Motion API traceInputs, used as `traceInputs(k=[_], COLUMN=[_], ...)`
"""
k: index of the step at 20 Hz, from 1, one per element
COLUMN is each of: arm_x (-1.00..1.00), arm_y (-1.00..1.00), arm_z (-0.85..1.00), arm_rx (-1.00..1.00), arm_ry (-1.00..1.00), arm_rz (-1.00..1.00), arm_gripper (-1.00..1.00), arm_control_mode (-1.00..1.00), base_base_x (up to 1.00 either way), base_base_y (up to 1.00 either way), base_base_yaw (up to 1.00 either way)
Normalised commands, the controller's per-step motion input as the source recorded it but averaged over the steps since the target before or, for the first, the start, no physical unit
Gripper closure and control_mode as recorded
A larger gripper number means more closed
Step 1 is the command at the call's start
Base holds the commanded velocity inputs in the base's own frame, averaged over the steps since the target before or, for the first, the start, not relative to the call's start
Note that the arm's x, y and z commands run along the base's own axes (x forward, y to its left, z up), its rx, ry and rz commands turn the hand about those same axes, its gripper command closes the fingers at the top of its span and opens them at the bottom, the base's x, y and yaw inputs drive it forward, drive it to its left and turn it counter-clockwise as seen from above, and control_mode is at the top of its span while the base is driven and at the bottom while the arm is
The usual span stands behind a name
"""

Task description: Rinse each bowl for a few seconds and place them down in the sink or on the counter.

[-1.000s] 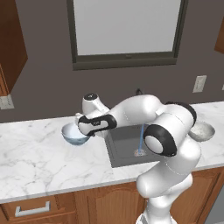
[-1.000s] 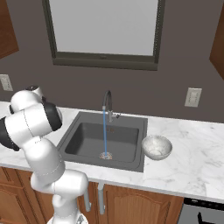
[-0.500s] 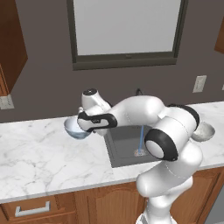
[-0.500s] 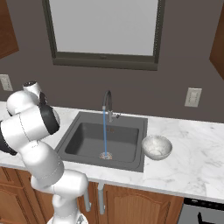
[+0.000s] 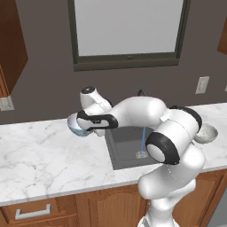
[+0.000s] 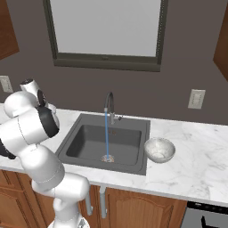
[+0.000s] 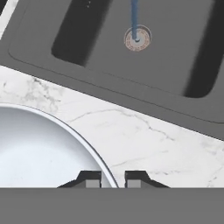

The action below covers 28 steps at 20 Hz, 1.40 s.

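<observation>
- While water runs from the faucet (image 6: 108, 100) into the sink (image 6: 93, 142), the hand (image 7: 113, 178) pinches the rim of the light blue bowl (image 5: 78, 126), nearly closed on it.
- That bowl hangs above the marble worktop (image 5: 40, 155), left of the sink.
- Right of the sink, the speckled bowl (image 6: 159, 149) sits on the worktop.
</observation>
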Motion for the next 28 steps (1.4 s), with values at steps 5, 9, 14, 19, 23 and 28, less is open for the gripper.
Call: traceInputs(k=[5, 9, 14, 19, 23, 28], arm_x=[0.00, 0.00, 0.00, 0.01, 0.00, 0.00], arm_y=[0.00, 0.00, -0.03, -0.06, -0.18, -0.18], arm_z=[0.11, 0.05, 0.01, 0.00, 0.00, 0.00], arm_rx=[0.00, -0.01, -0.03, -0.03, -0.02, -0.01], arm_ry=[0.00, 0.00, -0.01, -0.02, -0.03, -0.01], arm_rz=[-0.24, -0.23, -0.22, -0.20, -0.16, -0.16], arm_gripper=[1.00, 1.00, 1.00, 1.00, 1.00, 1.00], arm_control_mode=[-1.00, -1.00, -1.00, -1.00, -1.00, -1.00], base_base_x=[0.00, 0.00, 0.00, 0.00, 0.00, 0.00], base_base_y=[0.00, 0.00, 0.00, 0.00, 0.00, 0.00], base_base_yaw=[0.00, 0.00, 0.00, 0.00, 0.00, 0.00])
